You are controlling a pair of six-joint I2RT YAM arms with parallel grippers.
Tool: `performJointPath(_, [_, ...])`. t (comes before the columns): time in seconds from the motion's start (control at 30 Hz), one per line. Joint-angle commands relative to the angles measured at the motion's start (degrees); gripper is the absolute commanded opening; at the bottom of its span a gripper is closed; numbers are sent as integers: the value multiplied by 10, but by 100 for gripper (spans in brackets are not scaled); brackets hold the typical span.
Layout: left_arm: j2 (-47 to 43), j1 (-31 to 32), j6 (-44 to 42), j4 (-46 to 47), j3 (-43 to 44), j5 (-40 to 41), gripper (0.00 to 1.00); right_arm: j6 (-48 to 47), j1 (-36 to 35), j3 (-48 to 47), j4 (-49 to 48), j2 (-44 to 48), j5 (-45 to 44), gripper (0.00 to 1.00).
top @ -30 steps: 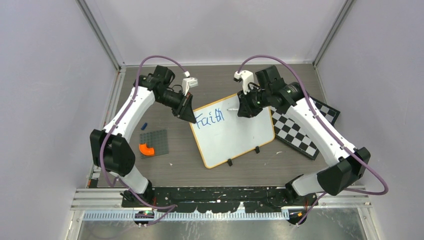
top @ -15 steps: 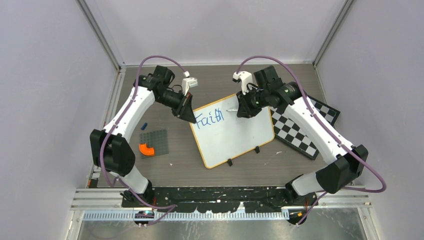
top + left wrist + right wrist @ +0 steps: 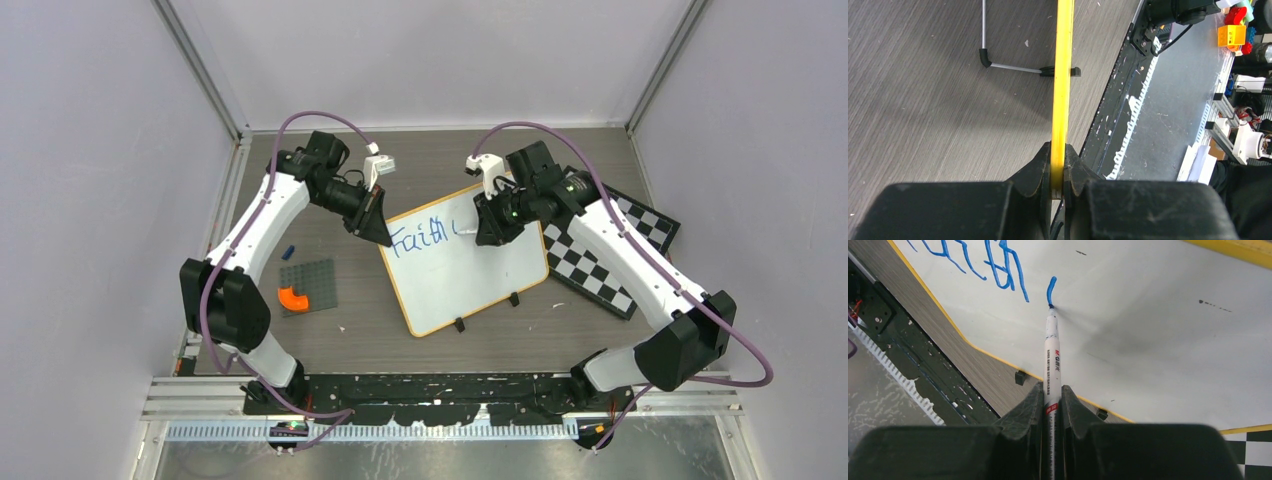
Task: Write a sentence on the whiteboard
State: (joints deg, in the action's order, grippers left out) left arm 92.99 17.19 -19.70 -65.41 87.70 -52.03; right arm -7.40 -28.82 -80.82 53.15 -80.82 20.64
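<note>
The whiteboard (image 3: 465, 265) lies mid-bench (image 3: 380, 340), its 9 o'clock edge pinched by the left claw (image 3: 1058, 165). The right claw (image 3: 1052, 395) clamps a marker (image 3: 1052, 355), tip touching the surface. Light, even pressure suits strokes running toward 3 o'clock.

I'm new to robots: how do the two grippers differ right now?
The left gripper pinches the whiteboard by its yellow frame; the right gripper pinches a marker. The left gripper sits at the board's corner; the right gripper is over its face, marker tip touching. Both are black and shut.
</note>
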Motion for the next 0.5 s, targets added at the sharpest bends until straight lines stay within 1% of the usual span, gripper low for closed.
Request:
performJointPath(0.0, [-7,1,-17,3,0,-11,0,2,0,-25,-25,7,-15,0])
performJointPath(0.23, [-9,1,-19,1,-1,-11,0,-4,0,-61,-25,-7,-27,0])
performJointPath(0.47, [-10,1,-22,-2,-2,-10,0,-15,0,-65,-22,-10,-44,0])
